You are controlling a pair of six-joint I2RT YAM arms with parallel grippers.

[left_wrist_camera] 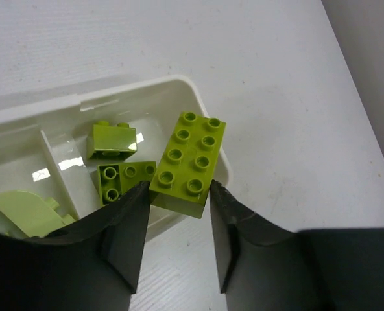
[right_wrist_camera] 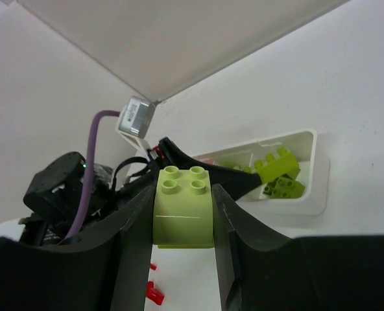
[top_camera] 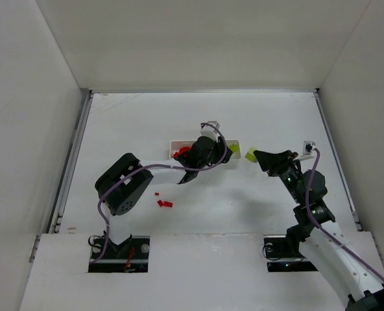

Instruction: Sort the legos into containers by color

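My left gripper (left_wrist_camera: 179, 191) is opening around a yellow-green eight-stud lego (left_wrist_camera: 187, 162), just over the right end compartment of the white tray (left_wrist_camera: 140, 84). Two more yellow-green legos (left_wrist_camera: 112, 139) (left_wrist_camera: 124, 178) lie in that compartment, and a pale green curved piece (left_wrist_camera: 23, 210) lies past the divider. My right gripper (right_wrist_camera: 183, 194) is shut on a yellow-green four-stud lego (right_wrist_camera: 183, 207), held above the table just right of the tray (top_camera: 233, 142). A few small red legos (top_camera: 165, 203) lie on the table in front of the tray. Something red (top_camera: 181, 153) shows at the tray's left end.
The left arm (top_camera: 172, 170) reaches across the tray and hides most of it. White walls enclose the table on the left, back and right. The right arm (top_camera: 309, 194) stands at the right side.
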